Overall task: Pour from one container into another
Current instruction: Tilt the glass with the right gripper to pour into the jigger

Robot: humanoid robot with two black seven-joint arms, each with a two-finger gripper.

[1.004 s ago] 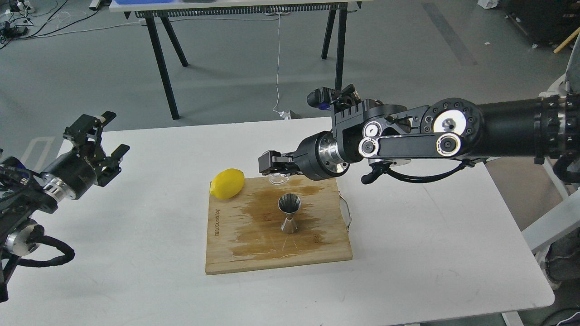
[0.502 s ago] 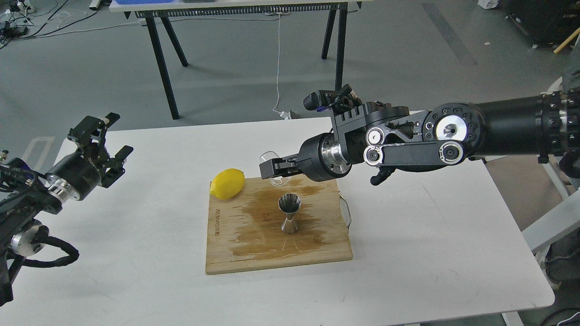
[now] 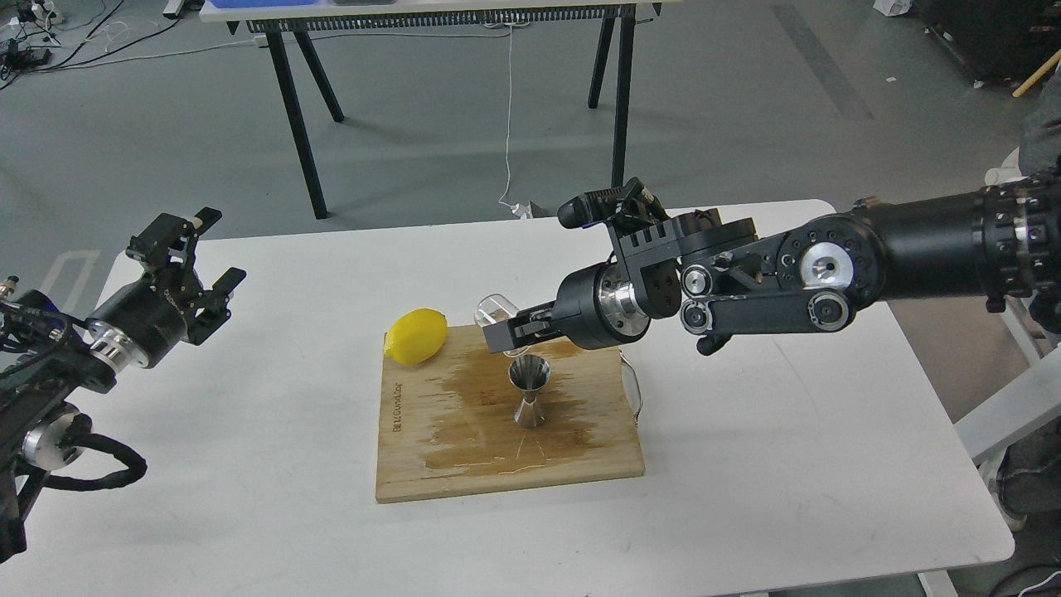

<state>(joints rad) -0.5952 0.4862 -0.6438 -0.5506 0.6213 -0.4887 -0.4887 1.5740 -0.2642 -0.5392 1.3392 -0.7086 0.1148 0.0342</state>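
Note:
The shiny steel jigger (image 3: 529, 393) stands upright in the middle of the wooden cutting board (image 3: 431, 464). Just above and behind its open mouth hangs the small clear cup (image 3: 492, 310), tilted over, with my right gripper (image 3: 502, 330) shut on it. The right arm reaches in from the right. My left gripper (image 3: 199, 257) is held in the air over the table's left side, far from the board, open with nothing between its fingers.
A yellow lemon (image 3: 416, 336) lies on the board's far left corner. The board carries a wide dark wet stain around the jigger. A thin metal handle (image 3: 635, 388) sticks out at the board's right edge. The white table (image 3: 787, 464) holds the board.
My right gripper has come down slightly with the cup, and the cup has tilted. The left arm barely shifted.

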